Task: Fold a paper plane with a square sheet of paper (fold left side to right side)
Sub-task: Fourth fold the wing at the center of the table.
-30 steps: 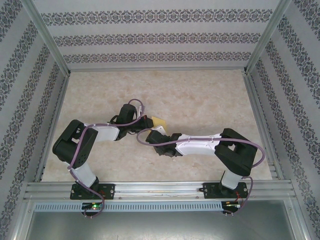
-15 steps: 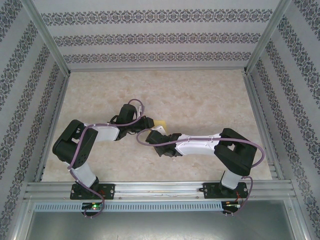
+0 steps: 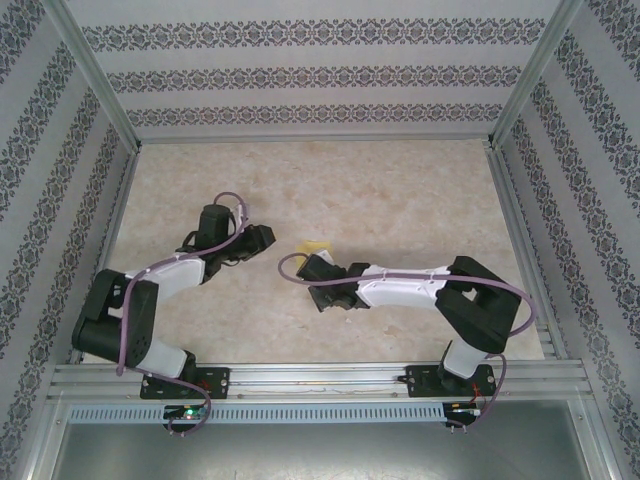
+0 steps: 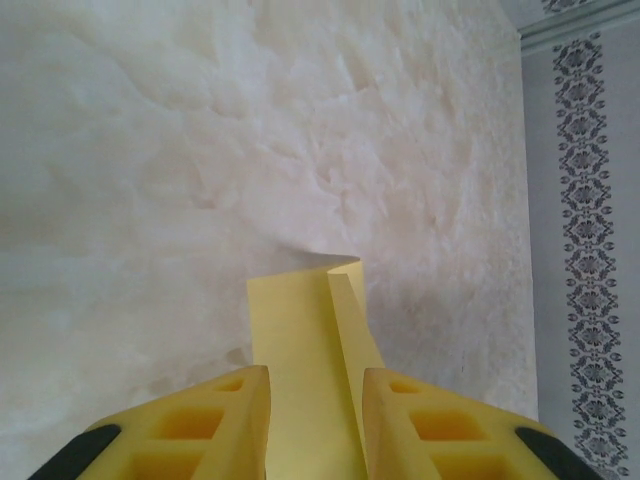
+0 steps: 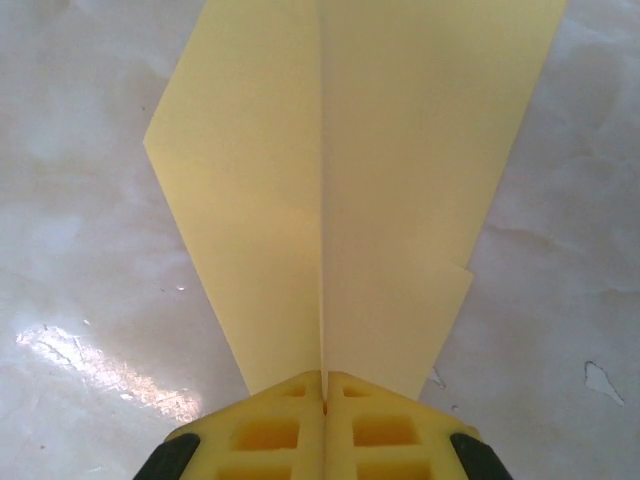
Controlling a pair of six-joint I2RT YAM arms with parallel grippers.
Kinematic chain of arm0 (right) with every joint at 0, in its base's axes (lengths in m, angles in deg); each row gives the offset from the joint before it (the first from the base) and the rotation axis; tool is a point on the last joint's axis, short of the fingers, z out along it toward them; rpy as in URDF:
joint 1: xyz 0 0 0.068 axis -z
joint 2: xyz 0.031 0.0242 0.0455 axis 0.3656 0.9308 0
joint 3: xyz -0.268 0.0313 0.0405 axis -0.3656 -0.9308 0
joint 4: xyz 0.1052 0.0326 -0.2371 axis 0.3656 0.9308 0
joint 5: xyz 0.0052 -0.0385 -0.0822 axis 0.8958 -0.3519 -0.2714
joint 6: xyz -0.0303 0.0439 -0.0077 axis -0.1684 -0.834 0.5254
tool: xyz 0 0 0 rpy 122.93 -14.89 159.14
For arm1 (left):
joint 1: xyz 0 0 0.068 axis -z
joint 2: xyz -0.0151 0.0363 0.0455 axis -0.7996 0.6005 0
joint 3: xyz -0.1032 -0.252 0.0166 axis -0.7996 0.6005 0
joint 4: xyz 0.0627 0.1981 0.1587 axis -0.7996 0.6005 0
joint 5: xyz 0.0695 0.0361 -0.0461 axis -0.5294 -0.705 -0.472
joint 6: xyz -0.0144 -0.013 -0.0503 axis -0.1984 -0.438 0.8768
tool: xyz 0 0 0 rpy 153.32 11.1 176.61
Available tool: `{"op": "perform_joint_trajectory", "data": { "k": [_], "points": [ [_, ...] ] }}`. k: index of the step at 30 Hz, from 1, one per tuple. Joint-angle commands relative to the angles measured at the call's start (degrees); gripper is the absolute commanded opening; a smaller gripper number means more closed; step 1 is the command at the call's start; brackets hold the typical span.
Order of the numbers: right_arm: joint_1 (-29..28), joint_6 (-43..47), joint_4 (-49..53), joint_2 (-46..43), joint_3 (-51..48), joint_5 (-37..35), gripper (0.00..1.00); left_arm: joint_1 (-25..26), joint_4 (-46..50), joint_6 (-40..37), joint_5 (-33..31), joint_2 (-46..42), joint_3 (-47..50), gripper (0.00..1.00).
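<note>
The paper plane (image 5: 400, 150) is yellow paper folded to a dart shape with a centre crease. My right gripper (image 5: 323, 375) is shut on its narrow end, both fingers pressed together at the crease. From above, a small part of the plane (image 3: 318, 245) shows just beyond the right gripper (image 3: 318, 262), mid-table. My left gripper (image 3: 268, 238) stands to the left of it. In the left wrist view a folded strip of the paper (image 4: 300, 340) runs between the parted fingers of the left gripper (image 4: 315, 372), which do not pinch it.
The marbled tabletop (image 3: 400, 190) is bounded by metal rails and patterned walls (image 4: 590, 200) on three sides. A metal rail (image 3: 320, 375) carrying both arm bases runs along the near edge.
My left gripper has opened, let go of the paper and drawn back to the left. My right gripper has shut on the paper and holds it.
</note>
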State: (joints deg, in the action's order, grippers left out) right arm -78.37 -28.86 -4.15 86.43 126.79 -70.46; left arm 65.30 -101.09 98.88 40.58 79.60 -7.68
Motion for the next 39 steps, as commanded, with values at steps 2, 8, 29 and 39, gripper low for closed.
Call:
{"op": "perform_joint_trajectory", "data": {
  "k": [2, 8, 29, 39],
  "points": [
    [4.4, 0.9, -5.0, -4.4, -3.8, 13.6, 0.0, -1.2, 8.6, -6.3, 1.8, -4.1, 0.8, 0.3],
    [10.4, 0.4, -11.4, -6.1, -8.3, 28.5, 0.0, -0.4, 7.8, -6.5, 5.6, -4.3, 2.2, 0.3],
    [21.6, -5.5, -30.4, -4.8, -18.6, 50.4, 0.0, 14.2, 0.3, 0.0, 0.7, 5.9, -0.2, 0.38],
    [22.8, -6.5, -33.8, -3.3, -20.2, 52.6, 0.0, 18.4, -2.7, 2.2, -1.1, 12.4, -4.5, 0.4]
  ]
}}
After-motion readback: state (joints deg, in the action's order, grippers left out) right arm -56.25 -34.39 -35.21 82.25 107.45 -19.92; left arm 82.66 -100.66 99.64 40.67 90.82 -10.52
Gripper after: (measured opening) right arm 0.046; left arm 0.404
